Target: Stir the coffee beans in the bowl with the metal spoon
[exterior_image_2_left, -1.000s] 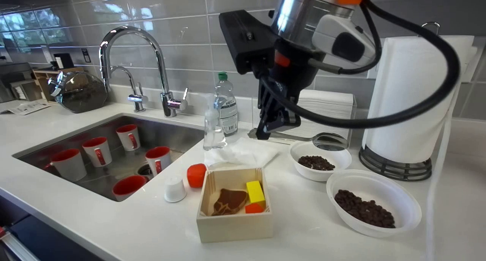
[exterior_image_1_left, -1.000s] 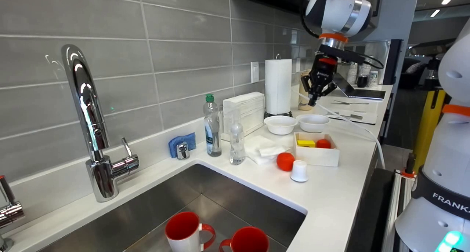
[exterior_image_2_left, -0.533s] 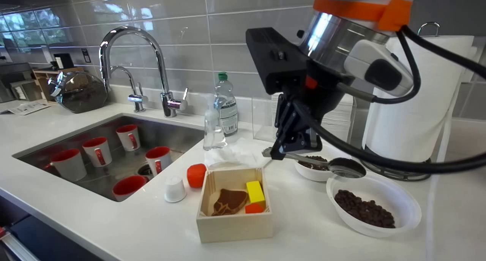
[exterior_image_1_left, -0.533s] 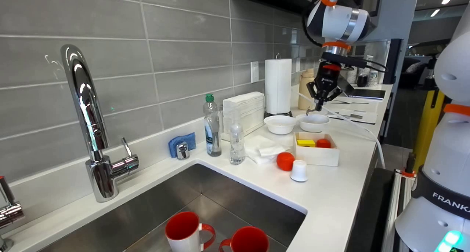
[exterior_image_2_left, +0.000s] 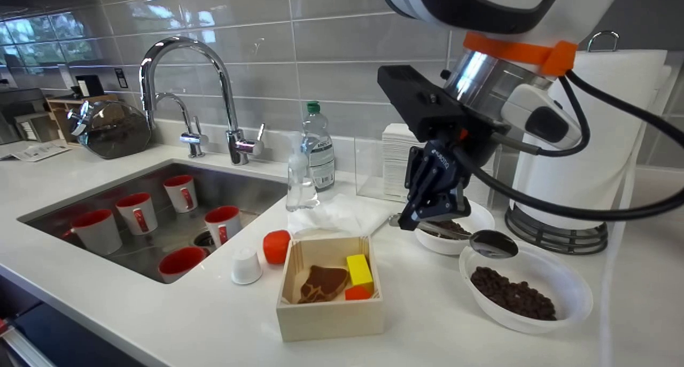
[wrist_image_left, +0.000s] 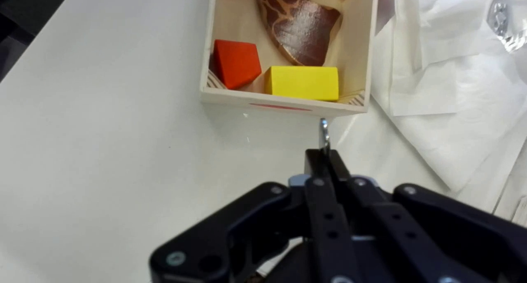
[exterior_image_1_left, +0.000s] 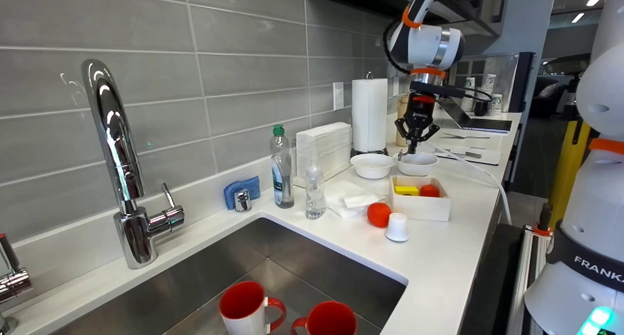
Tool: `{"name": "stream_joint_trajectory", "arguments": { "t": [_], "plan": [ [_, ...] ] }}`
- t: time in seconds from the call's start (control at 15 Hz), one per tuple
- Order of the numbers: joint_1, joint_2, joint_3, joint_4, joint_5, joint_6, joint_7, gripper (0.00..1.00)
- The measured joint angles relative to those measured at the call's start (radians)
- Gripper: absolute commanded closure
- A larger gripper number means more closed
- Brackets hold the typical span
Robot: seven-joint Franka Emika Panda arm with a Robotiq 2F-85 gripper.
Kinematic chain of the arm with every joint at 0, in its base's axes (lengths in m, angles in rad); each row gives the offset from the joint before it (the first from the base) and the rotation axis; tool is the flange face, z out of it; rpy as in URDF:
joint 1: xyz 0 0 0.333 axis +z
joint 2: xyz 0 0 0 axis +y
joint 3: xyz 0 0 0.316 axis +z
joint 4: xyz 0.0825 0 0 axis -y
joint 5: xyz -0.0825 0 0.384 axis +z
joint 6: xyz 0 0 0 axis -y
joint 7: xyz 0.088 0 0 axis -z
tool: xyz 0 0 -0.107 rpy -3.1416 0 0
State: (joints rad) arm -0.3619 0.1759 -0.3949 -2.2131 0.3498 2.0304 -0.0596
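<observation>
My gripper (exterior_image_2_left: 410, 221) is shut on the handle of the metal spoon (exterior_image_2_left: 494, 244). The gripper also shows in the wrist view (wrist_image_left: 325, 153), with the spoon's handle end (wrist_image_left: 324, 132) sticking out between the fingertips. Two shallow white bowls hold dark coffee beans: a nearer bowl (exterior_image_2_left: 566, 287) and a farther bowl (exterior_image_2_left: 441, 245) beside the paper towel roll. Both bowls also show in an exterior view, one on the right (exterior_image_1_left: 417, 170) and one on the left (exterior_image_1_left: 373, 171). The spoon's head hangs above the bowls, overlapping the nearer bowl's rim in view. It appears apart from the beans (exterior_image_2_left: 513, 292).
A wooden box (exterior_image_2_left: 331, 324) with toy food stands beside the bowls. A red ball-like toy (exterior_image_2_left: 276, 247), a white cup (exterior_image_2_left: 246, 266), napkins (exterior_image_2_left: 342, 215), soap bottles (exterior_image_2_left: 319, 153) and a paper towel roll (exterior_image_2_left: 588, 142) stand around. A white cable runs across the counter. The sink holds several red-and-white mugs.
My gripper has come down with the spoon in it, from high above the counter to just over the bowls. The spoon's head has moved over toward the nearer bowl's rim.
</observation>
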Motion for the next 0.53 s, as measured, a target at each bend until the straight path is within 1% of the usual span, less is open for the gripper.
{"name": "stream_joint_trajectory", "arguments": {
  "t": [0.33,0.53],
  "plan": [
    [-0.008,0.112,0.017,0.083,-0.013,-0.074,0.004,0.99],
    [-0.024,0.147,0.017,0.126,-0.045,-0.132,0.009,0.99]
  ]
}}
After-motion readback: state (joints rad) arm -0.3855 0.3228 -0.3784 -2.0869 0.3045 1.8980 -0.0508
